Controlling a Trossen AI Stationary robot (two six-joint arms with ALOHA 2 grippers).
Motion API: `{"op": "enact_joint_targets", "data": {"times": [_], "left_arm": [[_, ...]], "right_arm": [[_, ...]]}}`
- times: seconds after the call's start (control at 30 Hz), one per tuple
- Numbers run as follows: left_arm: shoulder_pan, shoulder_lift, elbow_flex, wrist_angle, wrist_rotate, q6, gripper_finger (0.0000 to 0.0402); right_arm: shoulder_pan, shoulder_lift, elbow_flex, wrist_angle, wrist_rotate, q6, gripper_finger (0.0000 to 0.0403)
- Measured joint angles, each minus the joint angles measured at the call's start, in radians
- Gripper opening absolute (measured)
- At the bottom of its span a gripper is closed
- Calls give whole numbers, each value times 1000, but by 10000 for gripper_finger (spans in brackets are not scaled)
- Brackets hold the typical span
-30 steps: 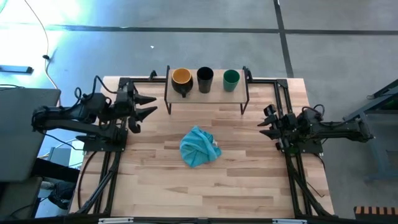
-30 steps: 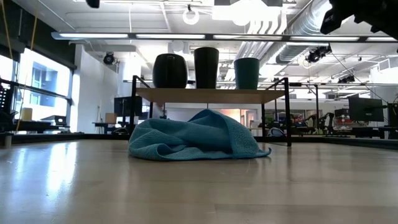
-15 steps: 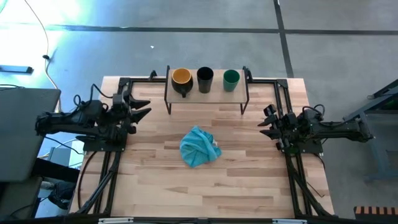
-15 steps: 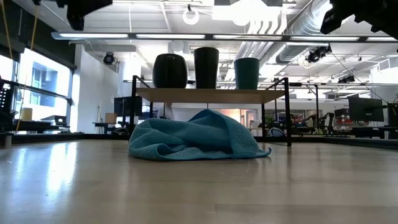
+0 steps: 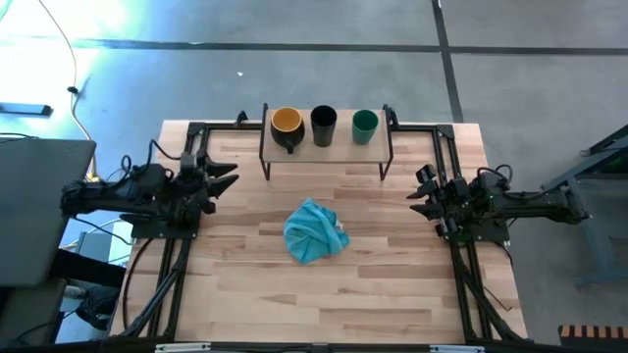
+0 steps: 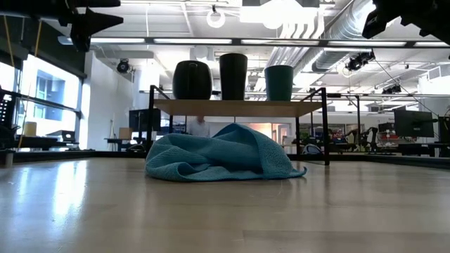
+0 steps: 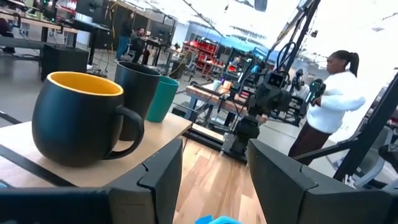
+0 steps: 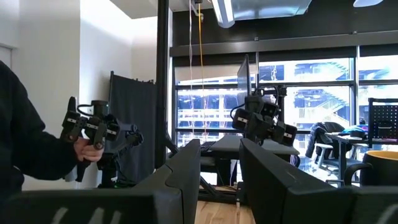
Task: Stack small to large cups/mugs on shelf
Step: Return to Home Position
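Three cups stand in a row on the shelf at the table's far side: a dark mug with a yellow inside, a black cup and a green cup. Each rests on its base on the light-wood board. My left gripper hovers open near the table's left edge, level, in front of the mug and apart from it. My right gripper hangs open near the right edge, holding nothing. In the low view, the left gripper and right gripper are high above the table.
A crumpled teal cloth lies on the table's middle, in front of the shelf. Black frame rails run along both sides of the table. A person in white stands beyond the table. A sleeve and a hand holding a device show beyond the table.
My left gripper has sunk and drawn back toward the table's left edge, rolling a little about its own line. Its fingers stay equally far apart. The cups, the cloth and my right arm have kept still.
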Motion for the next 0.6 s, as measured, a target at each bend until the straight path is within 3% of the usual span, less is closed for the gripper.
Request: {"op": "enact_joint_targets", "data": {"times": [0.47,0.6], "left_arm": [[0,-230,-130,-23,-17,-45,170],[-1,-245,-137,-68,-17,-57,170]], "right_arm": [[0,0,0,0,0,5,103],[0,0,0,0,2,15,103]]}}
